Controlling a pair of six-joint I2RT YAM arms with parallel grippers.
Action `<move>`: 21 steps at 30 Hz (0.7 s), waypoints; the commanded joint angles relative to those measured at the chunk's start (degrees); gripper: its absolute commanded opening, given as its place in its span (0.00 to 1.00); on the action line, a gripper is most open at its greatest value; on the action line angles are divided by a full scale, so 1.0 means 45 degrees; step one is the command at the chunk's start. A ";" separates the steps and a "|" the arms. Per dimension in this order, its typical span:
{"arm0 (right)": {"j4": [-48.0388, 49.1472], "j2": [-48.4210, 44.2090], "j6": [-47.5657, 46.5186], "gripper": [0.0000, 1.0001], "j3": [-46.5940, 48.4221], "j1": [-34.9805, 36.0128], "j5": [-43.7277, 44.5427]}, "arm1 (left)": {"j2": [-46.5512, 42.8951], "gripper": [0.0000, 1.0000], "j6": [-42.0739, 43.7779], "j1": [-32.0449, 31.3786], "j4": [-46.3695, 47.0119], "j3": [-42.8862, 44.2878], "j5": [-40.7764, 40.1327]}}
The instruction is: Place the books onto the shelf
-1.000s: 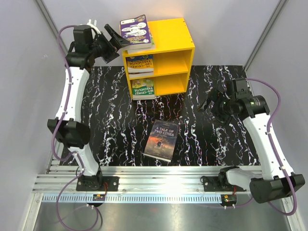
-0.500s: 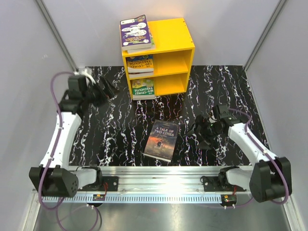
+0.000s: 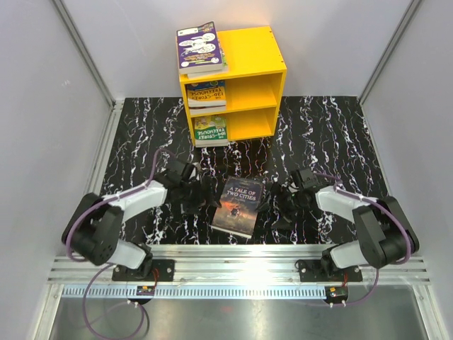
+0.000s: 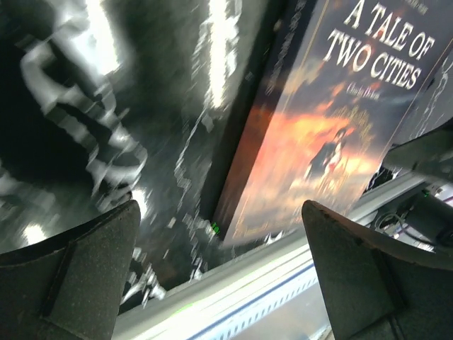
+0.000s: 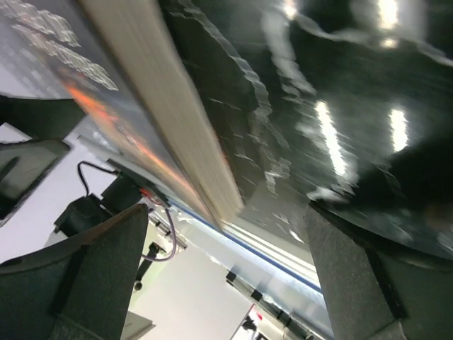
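Well, one dark book [image 3: 237,207], "A Tale of Two Cities", lies flat and face up on the surface [image 3: 325,127], near its front edge and well apart from the yellow shelf [image 3: 255,49]; it sits between my two hands. My left hand [image 3: 202,191] is low just beside the book's left edge, fingers spread wide and holding nothing; my right hand [image 3: 277,198] is low just beside its right edge, likewise spread wide with nothing in it; whether either touches the cover I cannot tell. One shelf stands at the back of the surface, with two compartments, one above the other; it carries three lots of bright books. The top pile [image 3: 200,48] lies on its roof at the left, purple cover uppermost; the upper books [image 3: 206,93] lie at the left of the upper compartment; the lower books [image 3: 211,130] lie at the left of the lower one, jutting past the front; how many are in each lot I cannot tell.
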 commanded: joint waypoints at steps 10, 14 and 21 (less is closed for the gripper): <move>0.5027 0.2860 0.1452 0.49 0.0591 0.1553 0.2014 | 0.3234 0.99 -0.2986 -0.1704 0.6329 -0.0576 0.2572; 0.5943 0.2899 0.1784 0.25 0.0474 0.1885 0.1372 | 0.3587 0.99 -0.3282 -0.2446 0.6706 -0.0108 0.2907; 0.3282 0.0661 0.0948 0.00 0.1272 0.2043 0.1525 | 0.2984 0.99 -0.3304 -0.2819 0.6201 0.0595 0.3104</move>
